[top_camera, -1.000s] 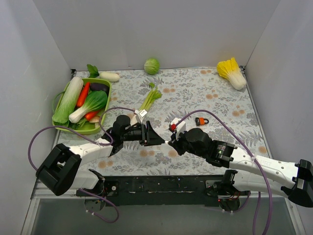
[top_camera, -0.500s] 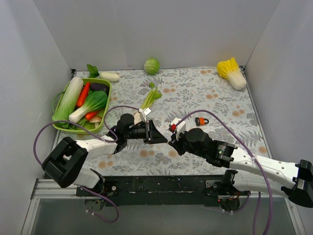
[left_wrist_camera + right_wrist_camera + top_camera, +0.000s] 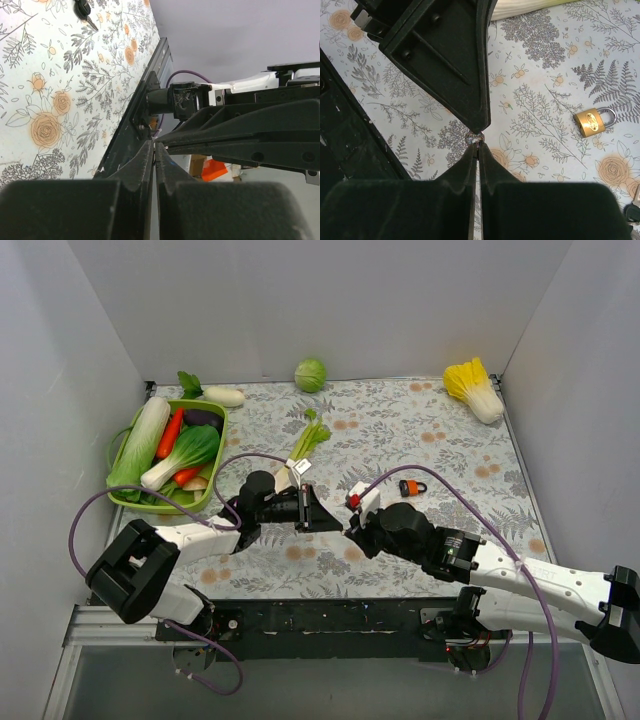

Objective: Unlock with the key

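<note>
Key point(image 3: 83, 8) held between left gripper point(image 3: 154, 146) and right gripper point(image 3: 477, 146) (both closed, tips meeting).

The left hand point(image 3: 335, 527) and right hand point(image 3: 350, 531) meet tip to tip above the counter's point(image 3: 420, 430) near middle; a padlock point(image 3: 411, 487) lies behind the right one, a basket point(image 3: 221, 435) at far left.

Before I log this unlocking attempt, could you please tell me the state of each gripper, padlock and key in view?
left gripper: shut
right gripper: shut
brass padlock: shackle closed, lying flat
orange-and-black padlock: lying unheld, shackle apparently closed
key: held between the two grippers' tips, in no lock
</note>
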Robot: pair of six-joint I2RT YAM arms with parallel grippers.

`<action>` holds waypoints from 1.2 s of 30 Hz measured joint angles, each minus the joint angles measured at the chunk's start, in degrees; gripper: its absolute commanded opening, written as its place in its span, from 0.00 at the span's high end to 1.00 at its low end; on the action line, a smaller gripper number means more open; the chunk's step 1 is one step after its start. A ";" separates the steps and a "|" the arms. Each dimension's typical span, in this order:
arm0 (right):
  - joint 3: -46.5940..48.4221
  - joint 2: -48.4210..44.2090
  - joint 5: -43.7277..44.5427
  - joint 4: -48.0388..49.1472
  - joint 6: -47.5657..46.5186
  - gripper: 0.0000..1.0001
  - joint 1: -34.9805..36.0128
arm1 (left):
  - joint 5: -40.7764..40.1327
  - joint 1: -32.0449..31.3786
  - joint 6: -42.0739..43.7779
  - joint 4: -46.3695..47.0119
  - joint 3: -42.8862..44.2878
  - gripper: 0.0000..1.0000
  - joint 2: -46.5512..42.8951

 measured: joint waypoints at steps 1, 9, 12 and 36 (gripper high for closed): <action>0.00 -0.02 0.00 -0.22 0.17 0.71 0.00 | 0.24 0.00 0.90 -0.68 0.28 1.00 0.00; 0.00 -5.92 -4.68 -1.14 2.93 0.24 -2.84 | 2.43 -0.04 16.50 -15.93 9.38 1.00 -0.02; -0.02 -8.70 -10.36 -0.66 4.28 0.23 -7.45 | 3.85 0.04 22.12 -20.52 12.44 1.00 -0.09; -7.26 -5.44 -41.72 17.33 17.97 0.57 -18.51 | 16.81 0.07 36.30 -26.23 14.58 1.00 -5.09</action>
